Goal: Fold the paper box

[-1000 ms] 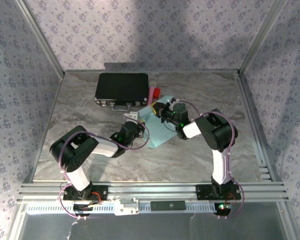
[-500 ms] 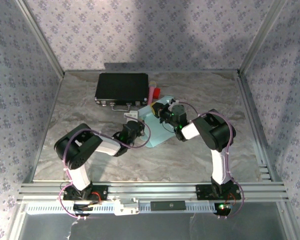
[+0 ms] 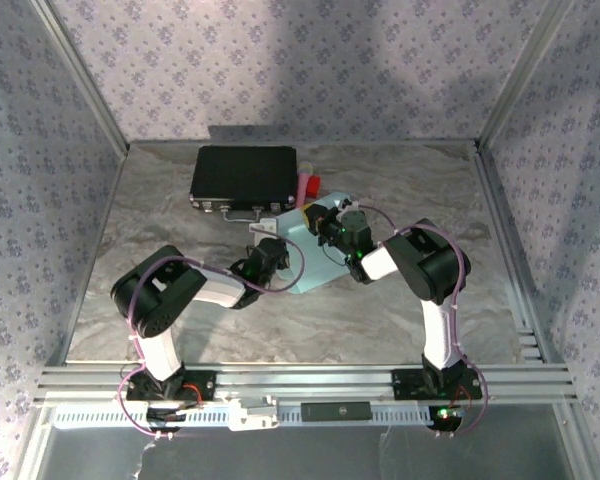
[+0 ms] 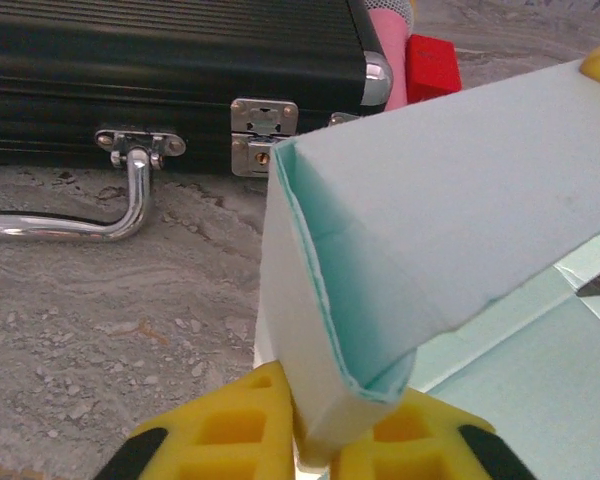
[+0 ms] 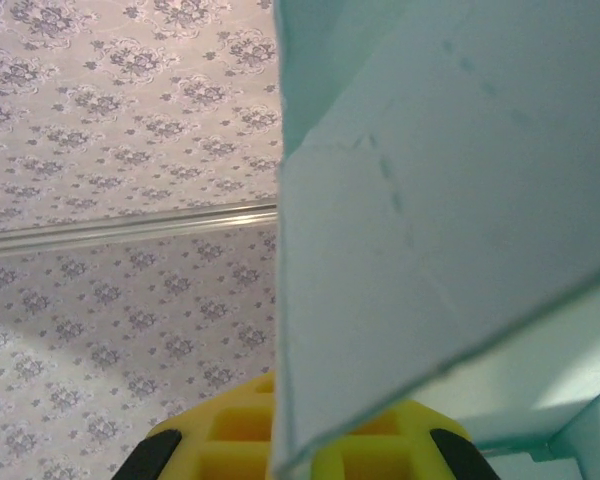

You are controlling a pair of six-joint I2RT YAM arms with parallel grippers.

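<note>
The paper box (image 3: 308,262) is pale blue card, partly folded, lying mid-table between both arms. In the left wrist view its folded corner (image 4: 340,390) is between my yellow fingers (image 4: 230,430), and my left gripper (image 4: 325,445) is closing on it; a wall panel rises to the upper right. From above, the left gripper (image 3: 268,243) sits at the card's left edge. My right gripper (image 3: 326,222) holds the far edge. In the right wrist view a card panel (image 5: 430,200) stands up from between its yellow fingers (image 5: 230,440), with the right gripper (image 5: 305,455) shut on it.
A black case (image 3: 243,176) with metal latches and a chrome handle (image 4: 130,190) lies just behind the card. A red block (image 3: 313,183) and a pink object (image 4: 388,55) sit at its right end. Metal frame posts and patterned walls ring the table (image 3: 400,310).
My left gripper has moved a little forward to the card's left edge and is closing on its fold. The right gripper has stayed shut on the far edge.
</note>
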